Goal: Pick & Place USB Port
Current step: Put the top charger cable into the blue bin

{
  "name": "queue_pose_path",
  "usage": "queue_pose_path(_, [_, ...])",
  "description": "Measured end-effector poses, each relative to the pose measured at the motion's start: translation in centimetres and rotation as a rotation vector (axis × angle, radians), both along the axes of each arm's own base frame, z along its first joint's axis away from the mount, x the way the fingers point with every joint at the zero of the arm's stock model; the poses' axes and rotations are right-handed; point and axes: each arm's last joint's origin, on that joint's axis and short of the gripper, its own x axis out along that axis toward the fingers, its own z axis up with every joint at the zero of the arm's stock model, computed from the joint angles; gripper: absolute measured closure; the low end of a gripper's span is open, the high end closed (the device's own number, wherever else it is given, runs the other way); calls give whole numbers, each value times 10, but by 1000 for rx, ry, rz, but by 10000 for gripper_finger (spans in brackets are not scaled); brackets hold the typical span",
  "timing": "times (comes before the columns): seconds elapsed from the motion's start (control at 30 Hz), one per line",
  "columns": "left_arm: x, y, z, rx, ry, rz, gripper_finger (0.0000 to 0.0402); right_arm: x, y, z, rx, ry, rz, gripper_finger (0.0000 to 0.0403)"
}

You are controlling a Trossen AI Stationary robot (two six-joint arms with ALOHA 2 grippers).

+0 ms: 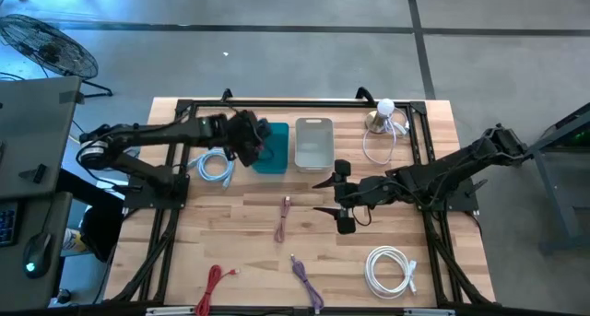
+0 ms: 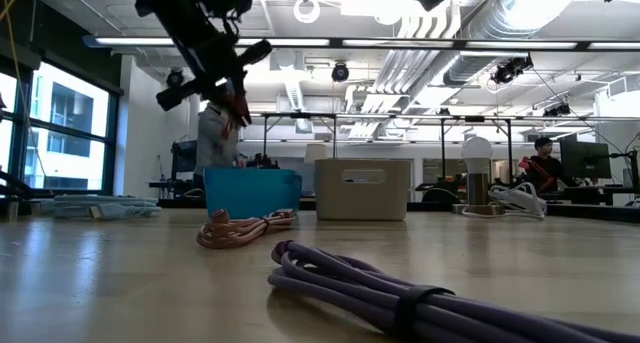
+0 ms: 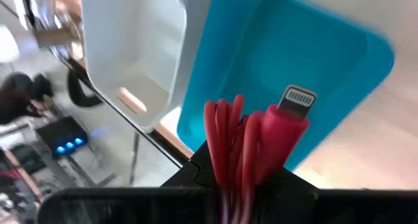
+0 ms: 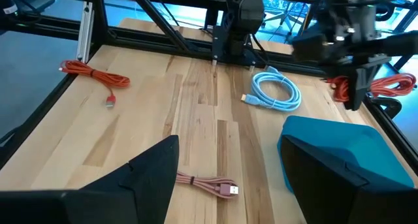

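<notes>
My left gripper (image 1: 247, 136) hovers over the blue bin (image 1: 272, 155) near the table's far edge, shut on a coiled red cable (image 3: 228, 139). The cable's flat plug (image 3: 297, 101) sticks out past the fingers above the bin's inside (image 3: 294, 48). In the low view the left gripper (image 2: 215, 63) hangs high above the blue bin (image 2: 252, 191), with the red cable (image 2: 238, 105) at its tips. My right gripper (image 1: 324, 196) is open above the table's middle, right of the pink cable (image 1: 283, 219), touching nothing. My left gripper pinches the red cable's bundled loops (image 3: 225, 162) between its two fingers, several strands together. The loops and the plug end (image 3: 287, 119) stick out beyond the fingertips. The cable is lifted clear, over the blue bin (image 4: 339, 136).
A grey bin (image 1: 313, 143) stands right beside the blue one. A light blue cable (image 1: 214, 166), another red cable (image 1: 214, 286), a purple cable (image 1: 304, 279) and a white cable (image 1: 392, 268) lie on the table. A white-topped lamp-like object with a cord (image 1: 383, 118) sits at the far right.
</notes>
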Motion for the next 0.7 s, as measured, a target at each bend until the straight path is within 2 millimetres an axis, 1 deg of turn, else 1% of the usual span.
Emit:
queue_pose_path(0.13, [-6,16,-2,-78,-15,-40,384,0,-2,0,-2,0,-6,144])
queue_pose_path(0.27, [-7,23,-6,-70,18,-98,384,2,-6,0,-2,4,-22,144])
queue_pose_path(0.4, [-3,24,-16,-56,92,-170,384,2,-11,-2,-6,19,-39,144])
queue_pose_path(0.47, [0,25,-24,-85,119,-203,384,3,-15,-2,-3,24,-52,144])
queue_pose_path(0.6, [7,27,-37,-108,143,-241,384,4,-20,-3,15,30,-78,144])
queue_pose_path(0.7, [14,25,-43,-98,157,-280,384,5,-23,-4,15,35,-85,144])
